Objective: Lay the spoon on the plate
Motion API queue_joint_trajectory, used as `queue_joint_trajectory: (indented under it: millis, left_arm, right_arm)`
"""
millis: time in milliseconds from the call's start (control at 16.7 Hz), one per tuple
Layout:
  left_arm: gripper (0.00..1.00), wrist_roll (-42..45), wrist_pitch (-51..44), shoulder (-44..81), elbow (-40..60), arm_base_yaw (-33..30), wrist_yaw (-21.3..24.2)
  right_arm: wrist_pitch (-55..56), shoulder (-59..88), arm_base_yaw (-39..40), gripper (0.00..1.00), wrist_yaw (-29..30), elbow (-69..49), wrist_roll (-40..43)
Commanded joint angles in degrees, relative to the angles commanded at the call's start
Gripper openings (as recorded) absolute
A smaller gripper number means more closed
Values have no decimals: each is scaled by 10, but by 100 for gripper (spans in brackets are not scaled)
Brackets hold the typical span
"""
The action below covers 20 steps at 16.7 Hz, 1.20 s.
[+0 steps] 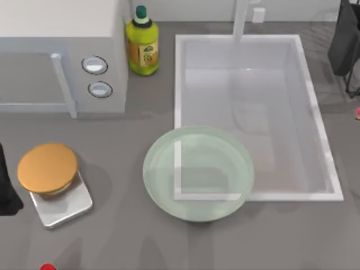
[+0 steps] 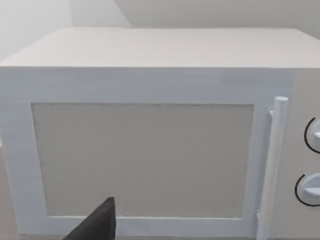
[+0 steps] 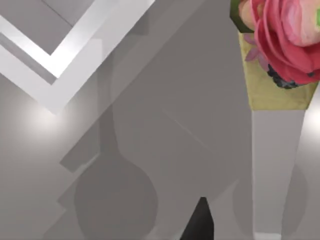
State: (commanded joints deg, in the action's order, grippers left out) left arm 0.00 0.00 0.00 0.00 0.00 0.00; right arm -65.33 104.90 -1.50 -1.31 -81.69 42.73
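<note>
**End effectors at the table's sides, plate in the middle**

Left end effector shows you one dark tip in the left wrist view, low in front of the microwave's door. You cannot tell whether it is released or clenched. The right end effector shows you just as little: a dark tip over bare grey table, and its state cannot be told either.

Start at the plate. It sits flat on the table near the middle of the top view, pale green and see-through. Its far right part overlaps the near left corner of the sink, and you can see the sink's white rim through the glass as an L shape.

At the top view's bottom edge, on the left, you find a small red speck. Whether it is the spoon's knob you cannot tell.

Left of the plate and well apart from it stands the orange disc on its steel base. Behind that is the microwave, with a yellow-green bottle upright between it and the sink.

Your left arm is at the left edge, just beside the orange disc. Your right arm is at the far right corner. In the right wrist view a pink flower sits on a yellow-green base atop a white stem, near the sink's corner.
</note>
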Motion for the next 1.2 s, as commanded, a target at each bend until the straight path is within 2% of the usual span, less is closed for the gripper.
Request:
queue_joint_trajectory:
  millis: [360, 600, 780, 900, 1200]
  left_arm:
    - [100, 0, 0, 0, 0, 0, 0]
    - [100, 0, 0, 0, 0, 0, 0]
    - [100, 0, 0, 0, 0, 0, 0]
    - [100, 0, 0, 0, 0, 0, 0]
    - [100, 0, 0, 0, 0, 0, 0]
  right_arm:
    - [0, 6, 5, 0, 0, -4, 15]
    - [-9, 33, 31, 0, 4, -36, 120]
    - [-21, 65, 67, 0, 7, -74, 262]
    - [-31, 90, 97, 0, 9, -101, 387]
    - [-58, 156, 179, 0, 12, -161, 782]
